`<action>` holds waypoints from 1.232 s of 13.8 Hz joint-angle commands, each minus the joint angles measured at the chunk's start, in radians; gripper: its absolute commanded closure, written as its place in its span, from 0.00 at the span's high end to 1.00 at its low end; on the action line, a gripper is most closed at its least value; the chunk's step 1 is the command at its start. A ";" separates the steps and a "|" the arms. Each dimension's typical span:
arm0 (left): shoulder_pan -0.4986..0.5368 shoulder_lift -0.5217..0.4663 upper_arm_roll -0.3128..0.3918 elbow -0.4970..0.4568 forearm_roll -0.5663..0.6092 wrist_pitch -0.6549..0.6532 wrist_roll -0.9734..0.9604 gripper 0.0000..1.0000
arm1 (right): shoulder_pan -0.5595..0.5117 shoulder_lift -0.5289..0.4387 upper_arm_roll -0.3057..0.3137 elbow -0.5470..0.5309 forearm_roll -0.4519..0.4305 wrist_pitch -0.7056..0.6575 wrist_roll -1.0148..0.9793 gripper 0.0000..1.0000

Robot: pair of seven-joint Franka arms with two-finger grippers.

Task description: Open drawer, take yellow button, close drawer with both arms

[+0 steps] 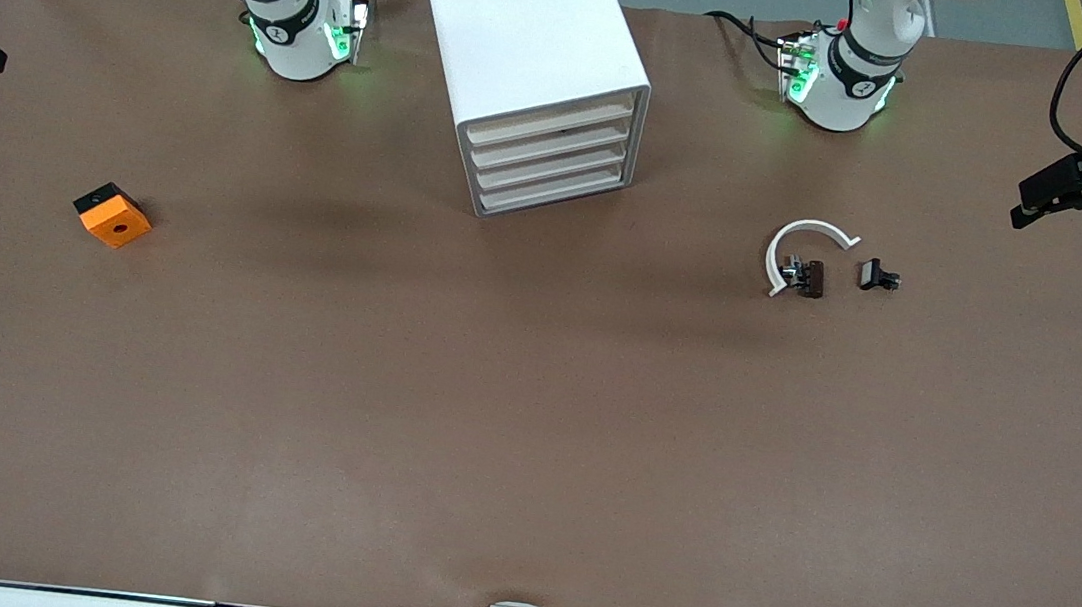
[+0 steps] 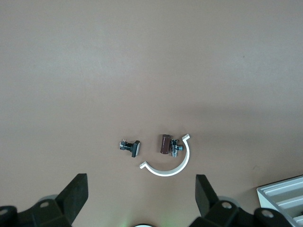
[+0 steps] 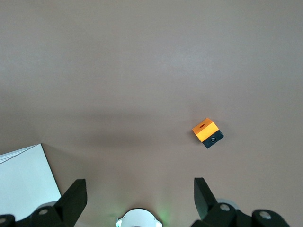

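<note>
My left gripper and right gripper both hang high with fingers spread wide and empty, over the table near my bases. All four drawers are shut in the white cabinet between my bases, so the button is out of sight. The top drawer runs lengthwise across its front, which angles toward my left arm's end, so I judge that arm better placed to pull.

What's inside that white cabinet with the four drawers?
Nothing of the contents shows. The cabinet stands on the brown table with all four drawers pushed in, including the top drawer; only their cream fronts are visible. Whatever they hold is covered.
</note>
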 commanded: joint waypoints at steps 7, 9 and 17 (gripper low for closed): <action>0.022 0.029 -0.002 0.016 -0.007 -0.031 0.022 1.00 | 0.002 -0.032 0.007 -0.032 -0.010 0.006 -0.007 1.00; 0.026 0.053 -0.002 0.016 0.000 -0.042 0.007 1.00 | 0.000 -0.032 0.007 -0.032 -0.010 0.006 -0.007 1.00; 0.014 0.184 -0.068 0.009 -0.002 -0.056 -0.073 1.00 | -0.009 -0.032 -0.001 -0.032 -0.008 0.000 0.003 1.00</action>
